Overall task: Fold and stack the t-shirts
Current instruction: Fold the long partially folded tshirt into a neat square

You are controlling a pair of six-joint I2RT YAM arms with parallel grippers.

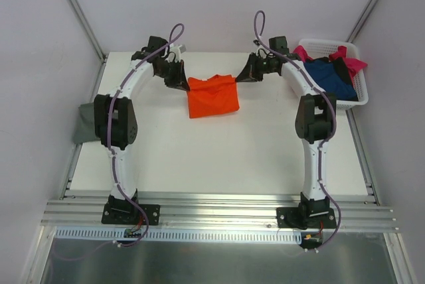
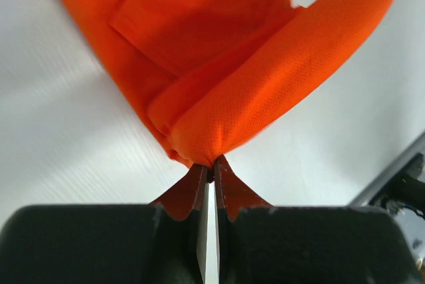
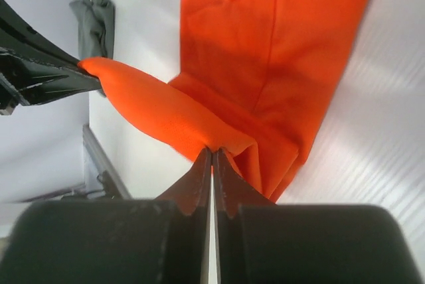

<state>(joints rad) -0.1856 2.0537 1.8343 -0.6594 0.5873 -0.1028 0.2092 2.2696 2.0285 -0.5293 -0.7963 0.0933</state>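
The bright orange t-shirt [image 1: 212,96] lies partly folded at the back middle of the white table [image 1: 219,158]. My left gripper [image 1: 180,79] is shut on the left corner of its lifted edge, and the left wrist view shows the cloth [image 2: 265,71] pinched at my fingertips [image 2: 211,168]. My right gripper [image 1: 243,73] is shut on the right corner of its lifted edge, with the cloth [image 3: 279,45] pinched there too [image 3: 213,153]. The edge between the two grips is lifted off the table. A grey-green t-shirt [image 1: 85,121] lies at the table's left edge. The navy blue [image 1: 330,77] and magenta pink [image 1: 350,60] t-shirts lie in the basket.
The white slatted basket [image 1: 358,88] stands at the back right corner, close behind my right arm. Metal rails run along the near edge [image 1: 219,212]. The grey-green shirt also shows in the right wrist view [image 3: 93,22].
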